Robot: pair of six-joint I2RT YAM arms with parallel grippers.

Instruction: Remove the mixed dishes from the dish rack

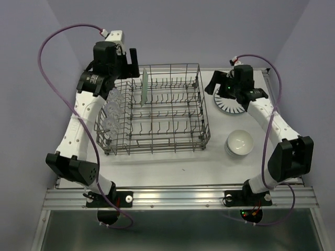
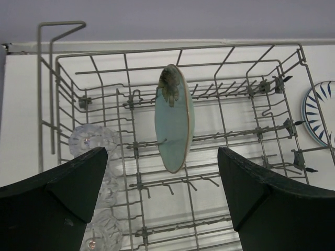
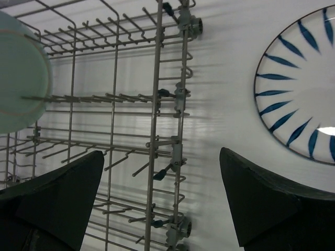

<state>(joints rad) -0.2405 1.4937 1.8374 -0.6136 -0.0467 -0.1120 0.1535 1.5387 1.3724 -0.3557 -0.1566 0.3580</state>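
green plate (image 2: pixel 175 117) upright in rack (image 2: pixel 178 49), ahead of left end effector (image 2: pixel 162 151)

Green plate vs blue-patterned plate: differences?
The green plate stands on edge between tines of the dish rack; the blue-patterned plate lies flat on the table outside it. The green plate is pale green, the blue-patterned plate white with dark blue strokes. Both are thin round plates.

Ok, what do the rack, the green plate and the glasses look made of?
The rack looks like grey metal wire, dull finish, thin rods. The green plate is likely glazed ceramic: soft sheen. The glasses are clear glass or plastic: see-through, glinting.
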